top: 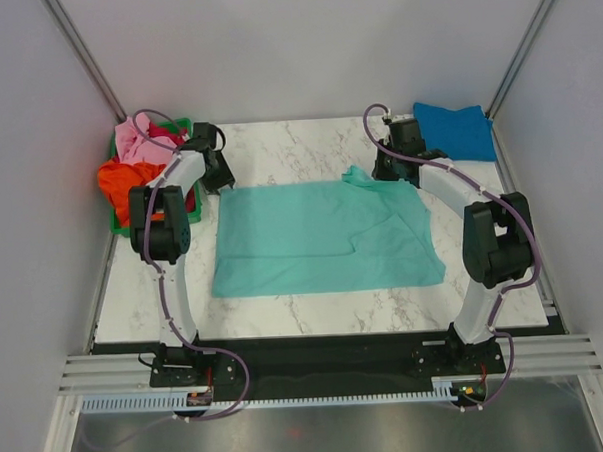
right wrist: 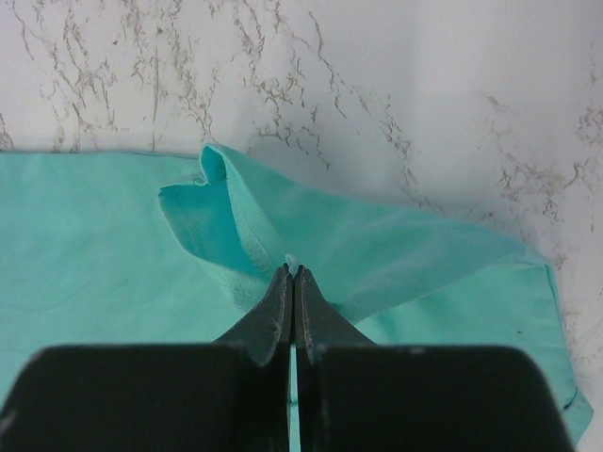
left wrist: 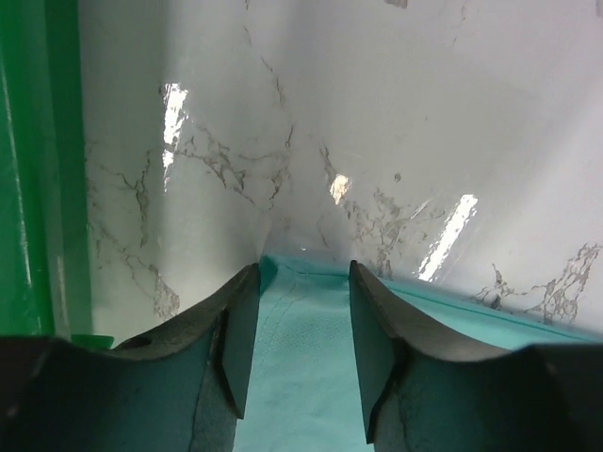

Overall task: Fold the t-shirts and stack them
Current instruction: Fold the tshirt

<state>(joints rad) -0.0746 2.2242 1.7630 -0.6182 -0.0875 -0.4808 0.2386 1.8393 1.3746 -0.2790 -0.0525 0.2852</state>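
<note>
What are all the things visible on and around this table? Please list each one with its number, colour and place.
teal shirt: 1, mint-teal, spread flat at the middle of the table
blue shirt: 1, bright blue, folded, far right corner
crate: 1, green, far left corner
pink shirt: 1, pink, on top in the crate
orange shirt: 1, orange, bunched at the crate's near side
red shirt: apparently 1, red, mostly hidden in the crate
table: 1, white marble pattern
left arm: 1, black and white, beside the crate
right arm: 1, black and white, right side
left tool: 1, black, open over the teal shirt's far left corner
right tool: 1, black, shut on a raised fold at the teal shirt's far edge
</note>
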